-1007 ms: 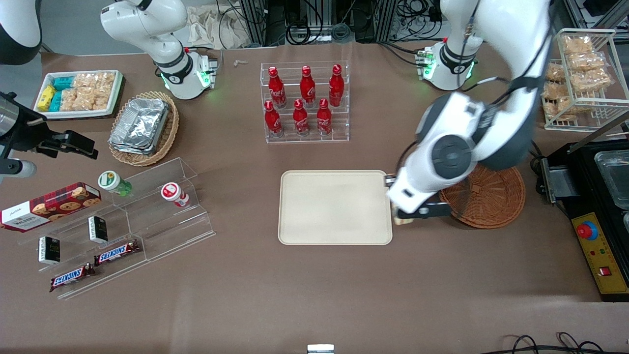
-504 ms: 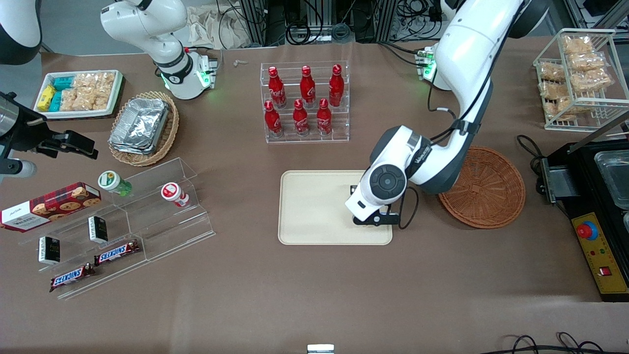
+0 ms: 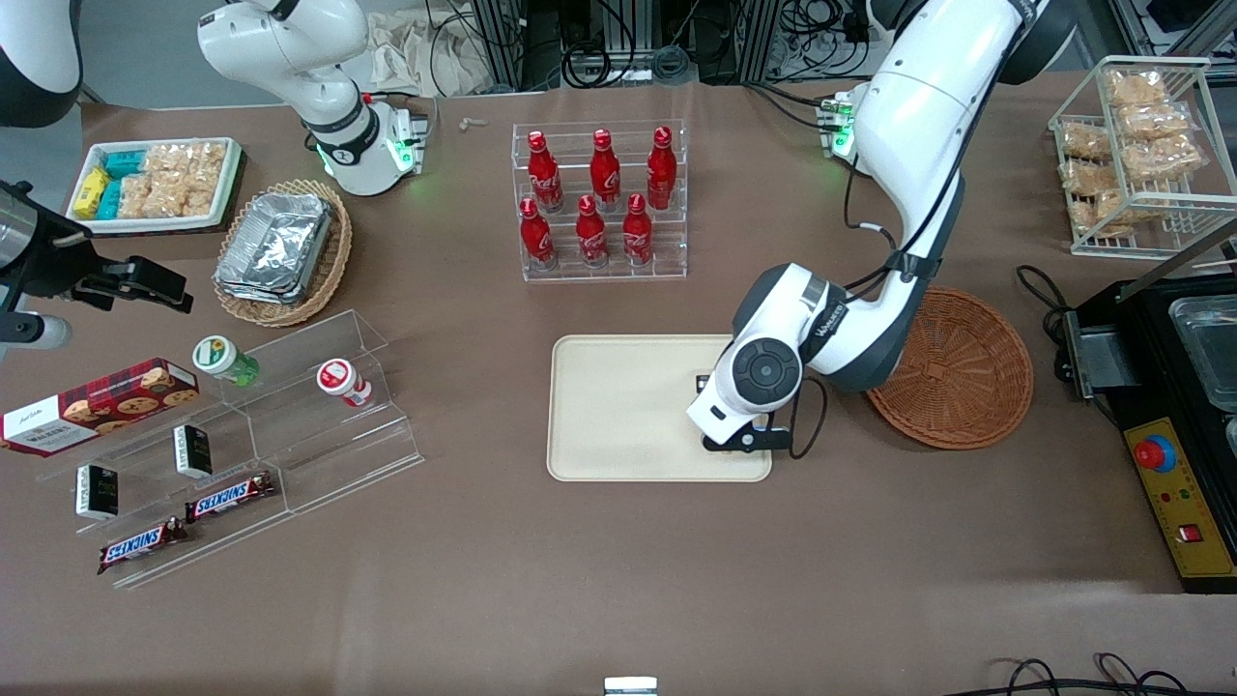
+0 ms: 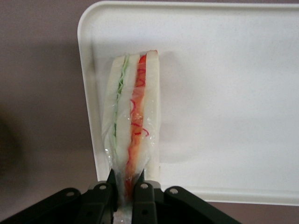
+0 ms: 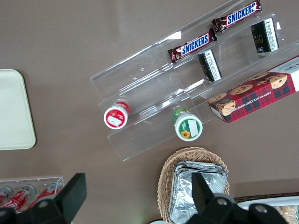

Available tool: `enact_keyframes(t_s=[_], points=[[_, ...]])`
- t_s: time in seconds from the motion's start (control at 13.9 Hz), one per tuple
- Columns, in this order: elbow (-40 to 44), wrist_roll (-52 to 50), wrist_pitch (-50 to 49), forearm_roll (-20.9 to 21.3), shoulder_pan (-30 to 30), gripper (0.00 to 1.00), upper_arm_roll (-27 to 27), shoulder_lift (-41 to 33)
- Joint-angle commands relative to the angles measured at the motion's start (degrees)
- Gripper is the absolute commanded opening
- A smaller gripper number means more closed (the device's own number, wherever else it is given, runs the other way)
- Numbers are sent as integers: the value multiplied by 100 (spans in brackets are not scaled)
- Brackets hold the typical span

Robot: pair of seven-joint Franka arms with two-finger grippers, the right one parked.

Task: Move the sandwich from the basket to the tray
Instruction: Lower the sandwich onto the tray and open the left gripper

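My left gripper (image 4: 125, 179) is shut on the narrow end of the sandwich (image 4: 133, 116), a wrapped wedge of white bread with red and green filling along its cut edge. The sandwich hangs low over the cream tray (image 4: 224, 93), close to the tray's rim at the end nearest the basket. I cannot tell whether it touches the tray. In the front view the gripper (image 3: 739, 440) is above that same end of the tray (image 3: 618, 406), and the wrist hides the sandwich. The reddish-brown woven basket (image 3: 966, 372) beside the tray holds nothing.
A clear rack of red bottles (image 3: 601, 203) stands farther from the front camera than the tray. A stepped acrylic shelf with snacks (image 3: 251, 435) and a tan basket of foil trays (image 3: 282, 251) lie toward the parked arm's end. A black machine (image 3: 1179, 406) sits beside the woven basket.
The arm carried the sandwich from the basket's edge to over the tray. In the last half second it barely shifted.
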Motion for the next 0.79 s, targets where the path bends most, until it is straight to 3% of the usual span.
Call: enact_keyframes(t_s=[0.0, 0.07, 0.14, 0.29, 0.72], points=[[-44, -100, 125, 81, 29, 6, -26, 5], [-44, -118, 117, 73, 90, 17, -26, -3], [-53, -118, 117, 64, 212, 38, -26, 5], [-44, -118, 99, 55, 240, 97, -26, -4], [26, -312, 29, 2, 266, 99, -17, -354]])
